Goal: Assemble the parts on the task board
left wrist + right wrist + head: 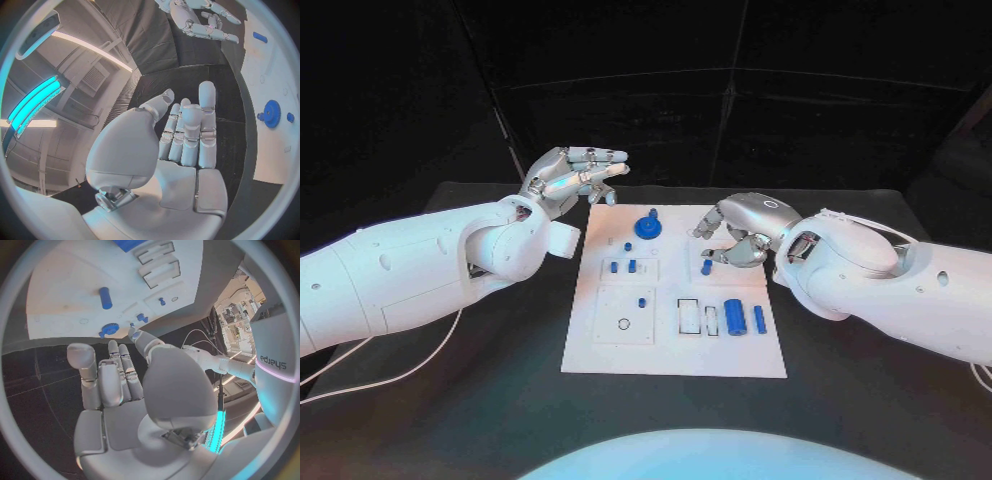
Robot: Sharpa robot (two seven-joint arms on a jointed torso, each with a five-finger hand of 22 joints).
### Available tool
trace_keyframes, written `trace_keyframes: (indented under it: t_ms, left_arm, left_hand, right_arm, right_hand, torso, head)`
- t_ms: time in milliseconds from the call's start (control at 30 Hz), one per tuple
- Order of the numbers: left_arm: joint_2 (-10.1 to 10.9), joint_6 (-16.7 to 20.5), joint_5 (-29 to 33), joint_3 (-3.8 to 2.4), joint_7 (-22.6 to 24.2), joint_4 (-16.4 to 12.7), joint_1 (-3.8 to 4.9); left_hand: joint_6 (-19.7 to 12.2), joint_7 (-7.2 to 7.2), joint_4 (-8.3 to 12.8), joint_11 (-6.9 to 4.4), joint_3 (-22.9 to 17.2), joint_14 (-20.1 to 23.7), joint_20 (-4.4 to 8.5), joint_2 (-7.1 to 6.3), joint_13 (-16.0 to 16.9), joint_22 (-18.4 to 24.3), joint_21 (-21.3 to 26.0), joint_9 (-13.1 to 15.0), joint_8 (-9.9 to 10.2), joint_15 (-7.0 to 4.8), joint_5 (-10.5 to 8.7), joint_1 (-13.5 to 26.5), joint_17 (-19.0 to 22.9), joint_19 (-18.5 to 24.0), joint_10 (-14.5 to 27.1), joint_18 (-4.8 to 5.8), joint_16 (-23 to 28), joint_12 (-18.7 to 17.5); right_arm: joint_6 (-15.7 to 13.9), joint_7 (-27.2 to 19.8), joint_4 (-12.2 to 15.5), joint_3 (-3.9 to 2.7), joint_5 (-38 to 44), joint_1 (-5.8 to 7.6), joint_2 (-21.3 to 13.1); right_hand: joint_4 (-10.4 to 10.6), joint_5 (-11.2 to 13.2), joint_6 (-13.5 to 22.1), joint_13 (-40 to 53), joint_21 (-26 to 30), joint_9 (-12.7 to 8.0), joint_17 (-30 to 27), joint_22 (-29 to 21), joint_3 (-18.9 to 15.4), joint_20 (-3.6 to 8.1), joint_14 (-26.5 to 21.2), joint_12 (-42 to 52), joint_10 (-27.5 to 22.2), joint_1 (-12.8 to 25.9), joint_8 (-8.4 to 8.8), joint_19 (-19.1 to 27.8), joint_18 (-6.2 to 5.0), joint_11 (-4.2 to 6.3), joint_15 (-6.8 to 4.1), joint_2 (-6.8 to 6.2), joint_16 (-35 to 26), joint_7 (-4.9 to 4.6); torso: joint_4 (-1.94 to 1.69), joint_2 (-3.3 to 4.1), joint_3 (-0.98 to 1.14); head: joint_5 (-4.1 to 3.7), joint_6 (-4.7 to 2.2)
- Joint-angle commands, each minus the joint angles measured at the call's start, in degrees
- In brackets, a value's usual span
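the task board (589, 350) lies mid-surface with the job part done, i judge: a blue gear (648, 226) sits at its far end and small blue pegs (630, 266) stand just nearer than the gear, while a blue cylinder (734, 317) lies loose near the nearer end. the left hand (573, 175) hovers released beside the gear's end; the right hand (740, 232) hangs curled over a small blue part (707, 267), and i cannot tell whether it grips anything.
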State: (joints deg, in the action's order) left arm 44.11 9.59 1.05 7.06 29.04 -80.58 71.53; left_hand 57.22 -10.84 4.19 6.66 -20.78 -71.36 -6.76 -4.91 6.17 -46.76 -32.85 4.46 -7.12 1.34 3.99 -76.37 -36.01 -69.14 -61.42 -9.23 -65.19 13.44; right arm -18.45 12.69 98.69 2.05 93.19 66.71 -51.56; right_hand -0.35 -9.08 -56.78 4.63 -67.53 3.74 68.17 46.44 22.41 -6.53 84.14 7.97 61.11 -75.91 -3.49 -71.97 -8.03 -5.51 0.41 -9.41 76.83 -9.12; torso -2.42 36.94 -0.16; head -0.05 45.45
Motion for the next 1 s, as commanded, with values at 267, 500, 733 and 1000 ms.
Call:
trace_keyframes:
  t_ms: [267,500,733,1000]
  left_arm:
    - [-0.21,-0.89,0.19,-0.04,0.14,0.07,0.06]
    - [-0.22,-0.93,0.19,-0.04,0.15,0.07,0.06]
    - [-0.18,-0.94,0.19,-0.04,0.17,0.05,0.06]
    - [-0.15,-0.95,0.19,-0.04,0.17,0.05,0.06]
  left_hand:
    - [-0.40,0.06,0.00,-0.11,0.40,0.32,-0.32,0.10,0.09,0.09,0.33,-0.07,-0.24,0.18,0.16,-0.52,0.01,0.09,0.42,-1.17,-0.19,0.24]
    - [-0.40,0.06,0.00,-0.11,0.40,0.32,-0.32,0.10,0.09,0.09,0.33,-0.07,-0.24,0.18,0.16,-0.52,0.01,0.09,0.42,-1.17,-0.19,0.24]
    - [-0.40,0.06,0.00,-0.11,0.40,0.32,-0.32,0.10,0.09,0.09,0.33,-0.07,-0.24,0.18,0.16,-0.52,0.01,0.09,0.42,-1.17,-0.19,0.24]
    - [-0.40,0.06,0.00,-0.11,0.40,0.32,-0.32,0.10,0.09,0.09,0.33,-0.07,-0.24,0.18,0.16,-0.52,0.01,0.09,0.42,-1.17,-0.19,0.24]
  right_arm:
    - [8.11,3.76,-1.68,0.03,-0.21,0.22,0.83]
    - [9.97,4.07,-3.45,0.11,0.49,0.08,2.36]
    - [11.56,4.11,-5.16,0.18,0.64,-0.19,3.79]
    - [12.97,4.09,-6.26,0.24,0.71,-0.49,4.74]
  right_hand:
    - [0.05,0.47,0.83,-0.51,1.82,0.11,-1.36,-2.39,-2.36,0.16,1.61,0.47,-2.41,-0.79,-0.17,1.21,-0.26,-0.18,0.16,-0.38,-0.87,0.24]
    - [0.05,0.51,0.93,-0.56,1.96,0.11,-1.49,-2.55,-2.64,0.14,1.57,0.56,-2.62,-0.99,-0.17,1.26,-0.28,-0.22,0.19,-0.27,-0.97,0.15]
    - [0.02,0.34,0.76,-0.54,2.03,0.17,-1.72,-2.52,-2.82,0.13,1.55,1.19,-2.26,-1.65,-0.30,1.11,-0.26,-0.20,0.18,0.40,-1.11,0.12]
    - [0.06,0.21,-0.81,-0.54,1.76,0.38,-2.32,-1.98,-2.21,0.25,1.48,2.60,-0.04,-2.49,-0.76,0.51,-0.16,-0.01,0.04,1.52,-1.50,0.08]
  torso:
    - [-0.02,0.08,0.05]
    - [-0.14,0.02,-0.01]
    - [0.01,0.07,0.04]
    - [0.05,0.06,0.05]
  head:
    - [-0.53,-0.11]
    - [-0.60,-0.02]
    - [-0.34,0.07]
    - [-0.27,0.35]
